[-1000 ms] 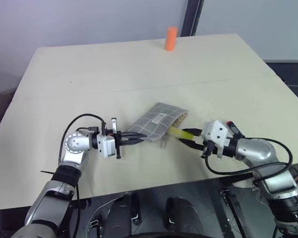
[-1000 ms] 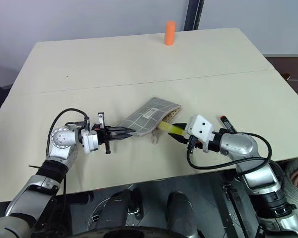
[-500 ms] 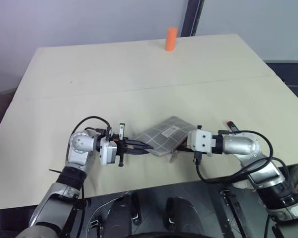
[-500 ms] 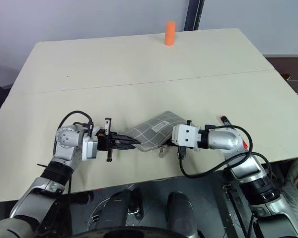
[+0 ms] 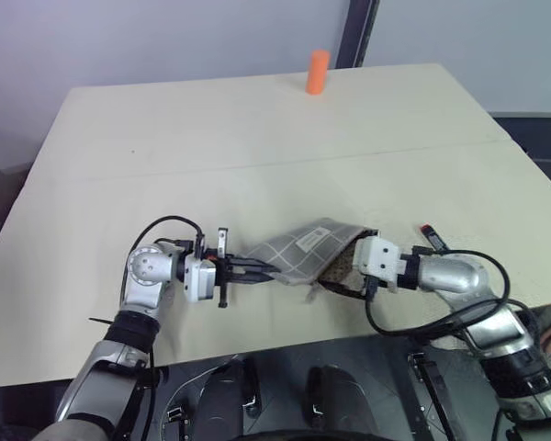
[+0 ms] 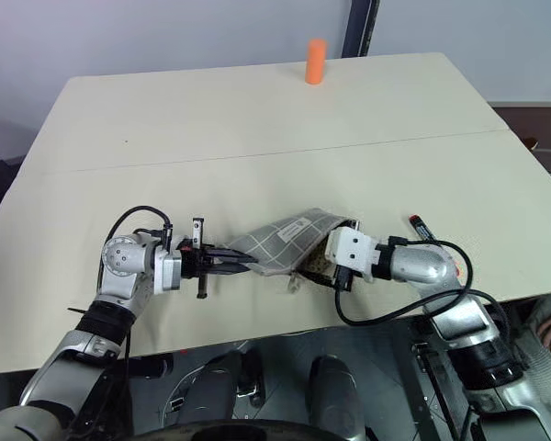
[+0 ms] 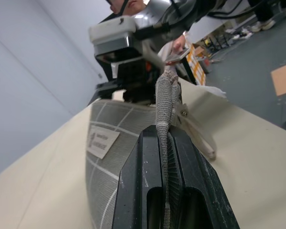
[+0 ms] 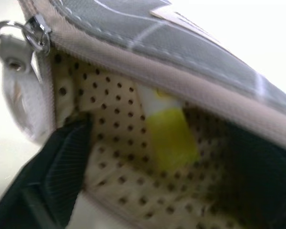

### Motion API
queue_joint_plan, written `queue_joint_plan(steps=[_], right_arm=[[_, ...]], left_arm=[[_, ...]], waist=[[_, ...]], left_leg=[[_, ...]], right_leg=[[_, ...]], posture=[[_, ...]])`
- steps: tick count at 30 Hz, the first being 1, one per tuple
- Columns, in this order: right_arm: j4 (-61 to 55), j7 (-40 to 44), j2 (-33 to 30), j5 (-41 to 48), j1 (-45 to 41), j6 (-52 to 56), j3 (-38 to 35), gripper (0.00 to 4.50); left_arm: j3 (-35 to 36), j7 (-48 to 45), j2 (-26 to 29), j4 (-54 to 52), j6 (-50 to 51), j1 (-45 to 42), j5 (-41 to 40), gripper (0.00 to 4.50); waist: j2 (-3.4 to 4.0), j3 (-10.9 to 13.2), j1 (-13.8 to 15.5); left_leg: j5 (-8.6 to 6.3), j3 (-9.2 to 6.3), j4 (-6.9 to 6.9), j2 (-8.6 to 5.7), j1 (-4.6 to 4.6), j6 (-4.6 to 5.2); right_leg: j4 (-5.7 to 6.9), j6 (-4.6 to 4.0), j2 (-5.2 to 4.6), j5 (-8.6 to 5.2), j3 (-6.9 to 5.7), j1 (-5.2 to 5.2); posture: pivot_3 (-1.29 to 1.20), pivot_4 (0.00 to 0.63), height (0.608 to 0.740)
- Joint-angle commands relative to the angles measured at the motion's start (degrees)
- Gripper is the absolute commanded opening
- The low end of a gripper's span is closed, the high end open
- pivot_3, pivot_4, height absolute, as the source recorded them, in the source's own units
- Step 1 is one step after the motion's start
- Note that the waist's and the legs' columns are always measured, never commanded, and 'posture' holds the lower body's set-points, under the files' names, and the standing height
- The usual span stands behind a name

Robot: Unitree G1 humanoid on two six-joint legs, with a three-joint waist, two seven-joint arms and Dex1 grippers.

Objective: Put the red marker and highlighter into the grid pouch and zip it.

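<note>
- Head views: the left gripper [image 5: 257, 272] is clamped on the closed end of the pouch [image 5: 303, 250], holding it lifted off the table [image 5: 257, 138] and level. The right gripper [image 6: 335, 266] sits at the pouch's open mouth, at the far end from the left one; its fingers look spread apart and hold nothing. The marker [image 6: 417, 224] lies on the table just behind the right wrist, untouched. An orange cylinder [image 5: 317, 72] stands well apart at the table's far edge.
- Left wrist view: the two black fingers [image 7: 148, 186] are pressed tight on the pouch's seam, the label [image 7: 101, 142] just beside them and the zipper pull [image 7: 193, 126] hanging past their tips.
- Right wrist view: the highlighter [image 8: 169, 133] rests inside the dotted lining, free of the one black finger [image 8: 52, 176] at the mouth's rim.
- Step in hand, as judged: the highlighter is in, and the right gripper has let go of it.
- Next move calls for drawing the right gripper back out, reaching the marker behind it, and sliding it in while the left keeps the mouth up; zipping comes last.
</note>
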Motion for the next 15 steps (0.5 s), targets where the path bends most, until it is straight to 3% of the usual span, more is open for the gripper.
queue_joint_plan(steps=[1, 9, 15], right_arm=[[-6.5, -1.6, -0.4, 4.8, 2.3, 4.1, -5.1, 4.44], [-17.8, -8.8, 1.8, 14.1, 14.8, 12.9, -19.7, 4.44], [-17.5, -18.8, 5.8, 12.2, 21.1, 16.4, -29.4, 4.44]], left_arm=[[1.7, 2.1, -0.3, 1.0, -1.7, -0.3, 0.9, 0.0], [1.7, 3.8, -1.0, 4.5, -3.6, -1.8, 2.1, 0.0], [1.3, 3.7, -1.7, 5.8, -4.9, -2.3, 2.4, 0.0]], waist=[[0.0, 0.0, -0.1], [-0.01, 0.0, 0.2], [-0.02, 0.0, 0.1]], left_leg=[[0.0, 0.0, 0.0, 0.0, 0.0, 0.0], [-0.04, -0.01, 0.03, 0.0, -0.01, 0.04], [-0.06, -0.01, 0.06, 0.0, 0.0, 0.05]], right_leg=[[0.0, 0.0, 0.0, 0.0, 0.0, 0.0], [-0.02, -0.01, 0.02, 0.01, 0.0, 0.02], [-0.03, -0.01, 0.03, 0.01, 0.0, 0.08]], posture=[[0.0, 0.15, 0.74], [0.0, 0.15, 0.74], [0.0, 0.15, 0.74]])
